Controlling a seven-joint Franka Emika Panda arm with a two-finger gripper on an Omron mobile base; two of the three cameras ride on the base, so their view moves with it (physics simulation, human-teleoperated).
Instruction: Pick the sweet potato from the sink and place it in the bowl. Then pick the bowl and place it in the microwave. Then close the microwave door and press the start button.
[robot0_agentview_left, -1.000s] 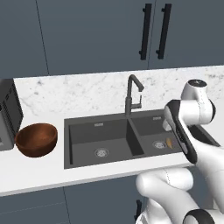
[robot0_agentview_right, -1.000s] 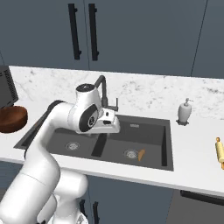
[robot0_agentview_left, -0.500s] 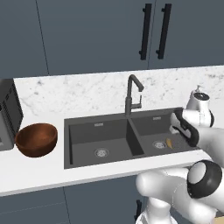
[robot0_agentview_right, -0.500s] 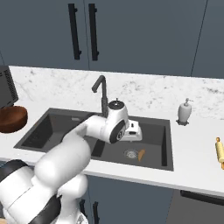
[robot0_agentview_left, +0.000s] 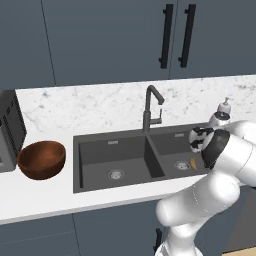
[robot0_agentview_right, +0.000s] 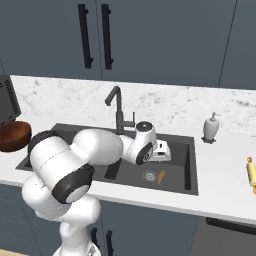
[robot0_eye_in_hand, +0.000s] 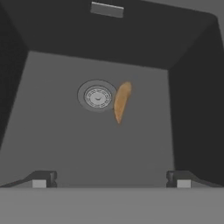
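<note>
The sweet potato (robot0_eye_in_hand: 121, 101), a small orange tuber, lies on the floor of the right basin of the dark sink (robot0_agentview_left: 111, 142) beside the round drain (robot0_eye_in_hand: 97, 96). It also shows as an orange sliver (robot0_agentview_left: 193, 163) (robot0_agentview_right: 161, 177). My gripper (robot0_eye_in_hand: 111, 180) hangs open above that basin, pointing down, with the sweet potato ahead of and between its fingertips (robot0_eye_in_hand: 41, 179), well apart from them. The hand (robot0_agentview_right: 159, 150) sits just above the basin's rim. The reddish-brown bowl (robot0_agentview_left: 41, 159) stands empty on the counter left of the sink, next to the microwave (robot0_agentview_left: 7, 135).
A tall dark faucet (robot0_agentview_left: 150, 107) rises behind the divider between the basins. A white soap dispenser (robot0_agentview_right: 210, 128) stands right of the sink, and a wooden rolling pin (robot0_agentview_right: 250, 172) lies at the counter's right end. Dark cabinets hang above.
The arm has swung to the right and folded down, carrying the hand over the right basin above the sweet potato. The jaws have stayed open.
</note>
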